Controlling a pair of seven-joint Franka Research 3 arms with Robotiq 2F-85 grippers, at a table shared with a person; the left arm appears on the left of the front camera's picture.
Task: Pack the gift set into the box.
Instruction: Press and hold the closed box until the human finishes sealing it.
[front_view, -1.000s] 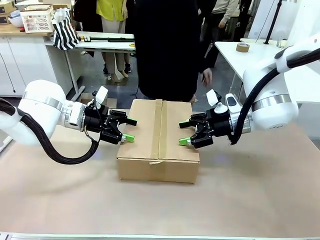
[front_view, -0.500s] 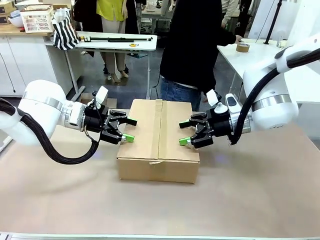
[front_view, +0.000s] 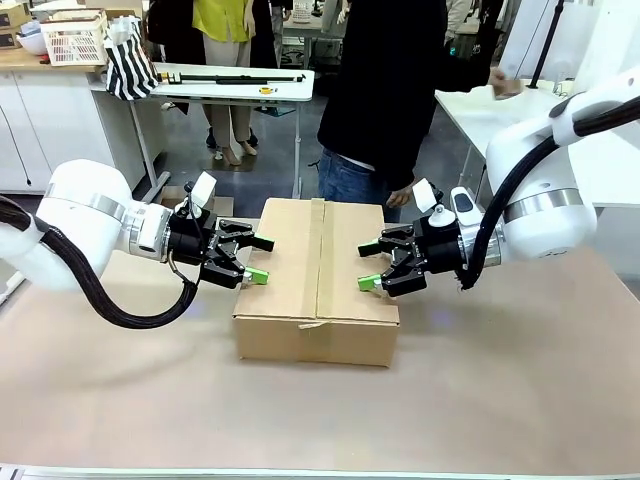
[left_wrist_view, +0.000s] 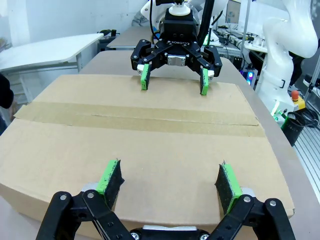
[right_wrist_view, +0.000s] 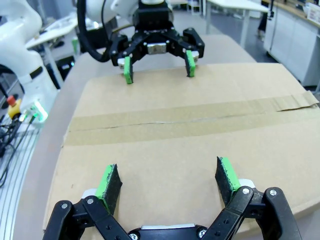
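One box (front_view: 318, 280) sits closed in the middle of the table (front_view: 500, 400). It is plain brown corrugated cardboard with a single tan tape strip (front_view: 318, 255) along its top seam. Two grippers face each other across it: the left gripper (front_view: 261, 260) at its left edge and the right gripper (front_view: 368, 266) at its right edge. Both are spread wide and hold nothing. Whether their green pads (left_wrist_view: 111, 178) touch the lid cannot be told. One person (front_view: 385, 90) stands behind the box. The lettering on the gripper bodies is too small to read.

Brown box (front_view: 288, 272), tan tape (front_view: 320, 258), black-and-white striped bag (front_view: 130, 66)
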